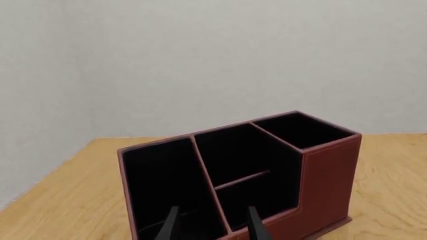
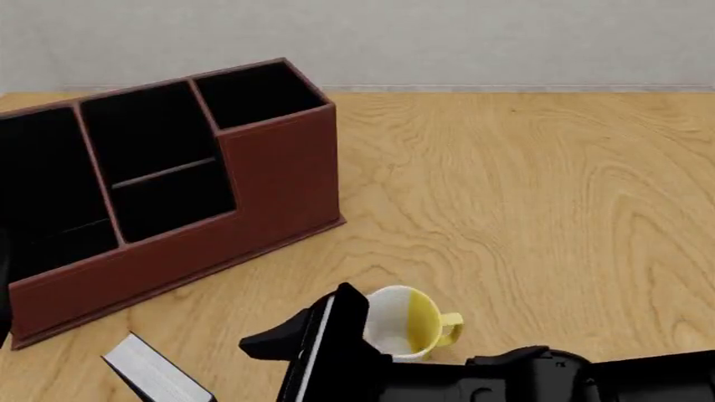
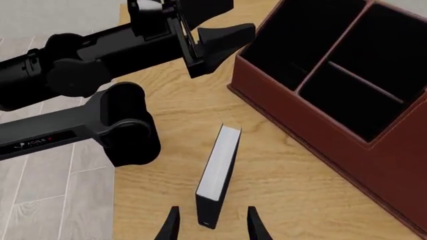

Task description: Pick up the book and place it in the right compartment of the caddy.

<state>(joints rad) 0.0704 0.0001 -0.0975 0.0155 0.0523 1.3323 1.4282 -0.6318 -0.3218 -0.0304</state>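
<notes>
The right pincer (image 3: 209, 224) is open, its two dark fingertips (image 3: 169, 226) set either side of the near end of the thick black hardcover book (image 3: 217, 175) without touching it. The book stands on edge on the pale wooden counter (image 3: 173, 125), white page edge upward, running straight away from this pincer. Beyond and to one side of the book, close by, sits the large reddish-brown leather-look caddy (image 3: 373, 170) with its black interior. The black left arm (image 3: 80, 65) crosses the far side of the book.

The left pincer (image 1: 212, 227) is also open and holds nothing, its fingertips (image 1: 256, 226) poised just above the caddy's low front edge, over the divider between two shelved sections. Past them, at the caddy's far end, is the tall squarish right compartment (image 1: 303, 130), black inside.

In the front view, the right arm (image 2: 335, 352) reaches across the near edge of the counter. Just beyond it stands a white and yellow mug, and the book's white page edge (image 2: 146, 368) shows in front of the caddy (image 2: 280, 176).
</notes>
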